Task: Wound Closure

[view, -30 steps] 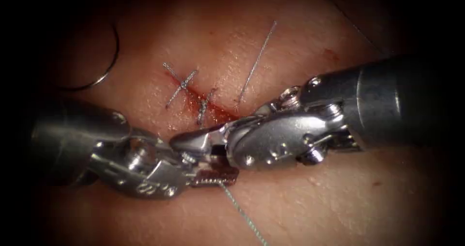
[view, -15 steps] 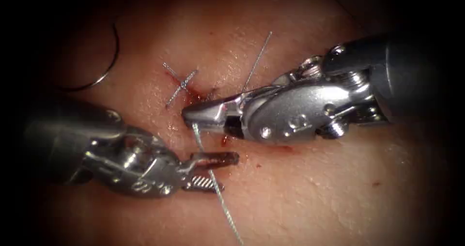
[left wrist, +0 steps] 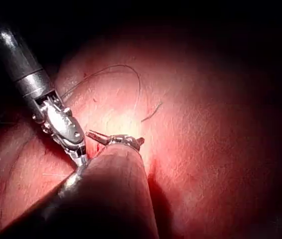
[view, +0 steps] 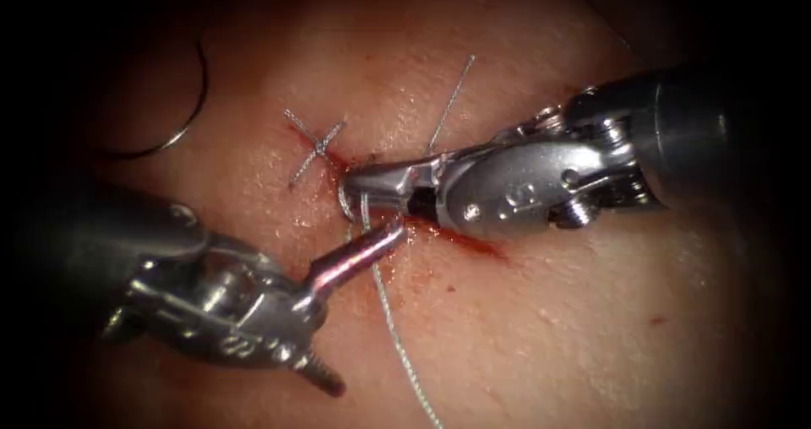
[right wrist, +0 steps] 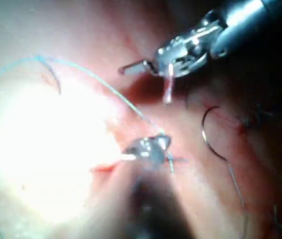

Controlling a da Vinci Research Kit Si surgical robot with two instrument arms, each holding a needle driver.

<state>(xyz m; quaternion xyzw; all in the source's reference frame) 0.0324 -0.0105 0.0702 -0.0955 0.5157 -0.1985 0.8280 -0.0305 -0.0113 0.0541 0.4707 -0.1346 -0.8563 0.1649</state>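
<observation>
The right end effector is clenched on the thread. It grips the thread right at its tip. From there the thread hangs down past the left end effector and runs on across the tissue.

The left end effector is released, with its two jaws spread wide apart. One jaw points up at the right end effector's tip and nearly touches it. The other jaw points down and away. The thread runs between them, and the left end effector holds nothing.

The needle is not in either end effector. It lies loose on top of the tissue, well apart from both tips, up and to the left of the left end effector. It is on the left side of the cut and is not stuck into the tissue.

The cut sits just under the right end effector, with red fluid along it. A tied stitch with short cut ends sits just above and left of the right end effector's tip. One straight thread end sticks up above the right end effector.

In the right wrist view the right end effector grips the thread. The left end effector is beyond it with its jaws wide apart. The needle lies off to the side of both.
</observation>
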